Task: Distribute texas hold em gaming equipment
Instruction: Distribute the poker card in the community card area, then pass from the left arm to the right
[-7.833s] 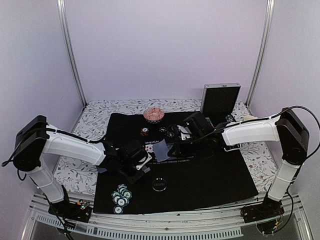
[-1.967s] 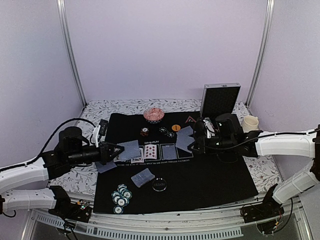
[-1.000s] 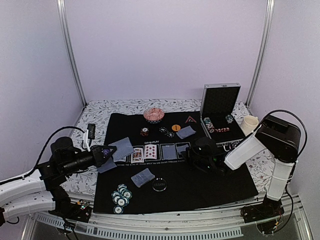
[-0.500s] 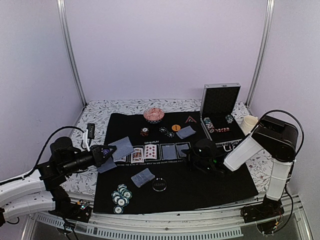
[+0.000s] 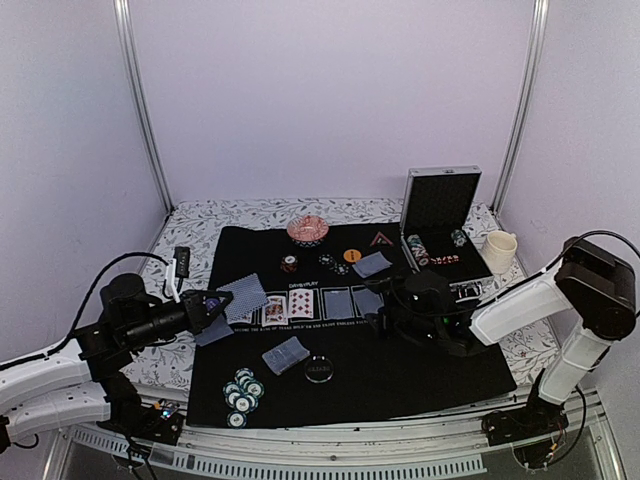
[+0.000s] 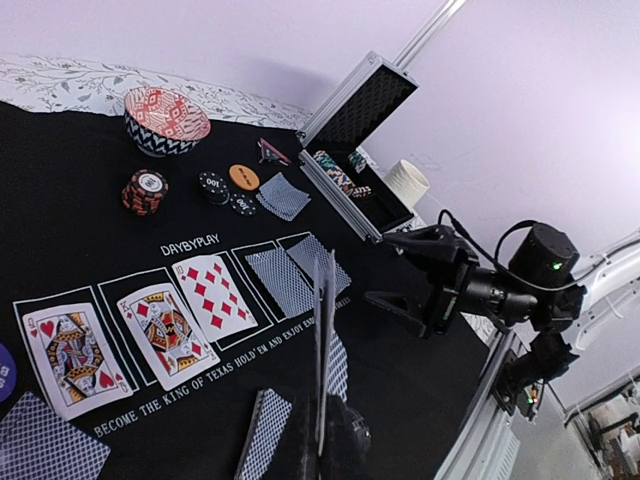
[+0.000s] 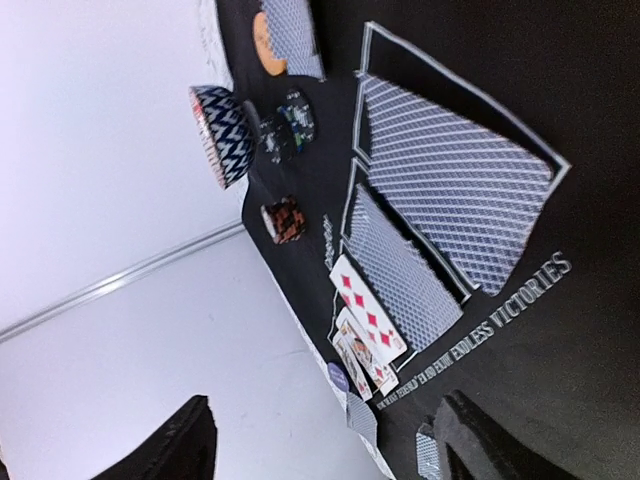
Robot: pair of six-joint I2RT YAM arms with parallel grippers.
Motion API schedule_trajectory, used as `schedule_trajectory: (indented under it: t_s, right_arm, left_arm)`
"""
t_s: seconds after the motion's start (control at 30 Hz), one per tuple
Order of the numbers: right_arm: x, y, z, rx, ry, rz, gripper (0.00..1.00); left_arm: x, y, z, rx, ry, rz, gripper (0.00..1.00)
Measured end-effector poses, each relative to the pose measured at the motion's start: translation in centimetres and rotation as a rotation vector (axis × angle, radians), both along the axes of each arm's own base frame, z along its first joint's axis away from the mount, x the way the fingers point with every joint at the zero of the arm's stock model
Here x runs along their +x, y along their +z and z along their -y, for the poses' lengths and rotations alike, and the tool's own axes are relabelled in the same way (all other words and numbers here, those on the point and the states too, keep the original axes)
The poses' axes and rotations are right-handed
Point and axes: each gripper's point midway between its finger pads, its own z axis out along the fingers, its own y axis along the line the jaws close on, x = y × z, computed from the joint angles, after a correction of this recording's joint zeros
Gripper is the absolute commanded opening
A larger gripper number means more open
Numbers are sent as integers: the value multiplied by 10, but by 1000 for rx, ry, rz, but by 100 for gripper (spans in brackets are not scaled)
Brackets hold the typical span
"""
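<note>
Two arms meet over a large black mat (image 5: 400, 385) whose five white rectangles carry three face-up playing cards (image 6: 165, 330) and two face-down blue-grey-backed cards (image 6: 280, 282). At the mat's left edge the left gripper (image 5: 220, 301) pinches a thin stack of blue-grey-backed playing cards (image 5: 246, 292), seen edge-on from its wrist, while the right gripper (image 6: 378, 268) hangs empty, fingers spread, just beyond the fifth rectangle. Teal striped poker chips (image 5: 241, 391) sit at the mat's near left corner, and a small card pile (image 5: 287, 355) lies beside a round black button (image 5: 319, 369).
</note>
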Motion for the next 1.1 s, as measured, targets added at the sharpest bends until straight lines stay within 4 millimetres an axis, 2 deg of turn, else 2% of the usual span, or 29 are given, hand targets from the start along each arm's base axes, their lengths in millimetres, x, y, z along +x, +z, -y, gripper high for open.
schedule_trajectory:
  t_s: [0.07,0.17,0.2,0.27,0.3,0.37,0.4,0.43,0.47,0.53,0.6,0.73,0.77,0.97,1.0,1.07,1.1]
  right_arm:
    - [0,15,-5,-35,48,67,84]
    - [5,62,-36,-156,227,304,85]
    - [7,85,-55,-212,309,407,86]
    - [-1,155,-106,-296,491,690,87]
    - [-11,192,-131,-317,568,838,88]
    - [-40,247,-165,-338,687,1085,87]
    - [-54,265,-175,-351,730,1186,87]
    - [-69,275,-184,-356,782,1268,86]
    - [-80,276,-189,-361,821,1316,86]
    - [-96,261,-198,-384,912,1370,85]
    - [-98,235,-202,-421,979,1375,81]
    - [-97,186,-205,-461,1100,1336,72]
    - [-97,181,-205,-462,1114,1334,66]
    - [-106,168,-204,-441,1164,1332,11]
    - [-107,167,-203,-438,1170,1334,5]
    - [-109,162,-202,-437,1180,1326,3]
    - [-109,161,-202,-435,1182,1319,2]
  left_arm:
    - [-1,0,1,2,-9,5,0]
    - [-3,2,2,9,-23,21,0]
    - [-4,4,3,9,-34,30,0]
    - [-8,12,5,-5,-62,62,0]
    - [-10,17,6,-15,-73,80,0]
    - [-17,34,8,-58,-108,135,0]
    - [-20,41,9,-77,-122,159,0]
    - [-23,50,9,-101,-134,187,0]
    - [-26,58,9,-123,-145,213,0]
    - [-33,70,7,-169,-164,257,0]
    - [-38,77,6,-205,-173,282,0]
    - [-43,77,5,-250,-191,280,0]
    - [-44,76,6,-259,-195,276,0]
    - [-45,74,8,-286,-214,259,0]
    - [-44,73,9,-284,-213,253,0]
    - [-43,69,10,-276,-212,241,0]
    - [-42,67,11,-272,-211,235,6]
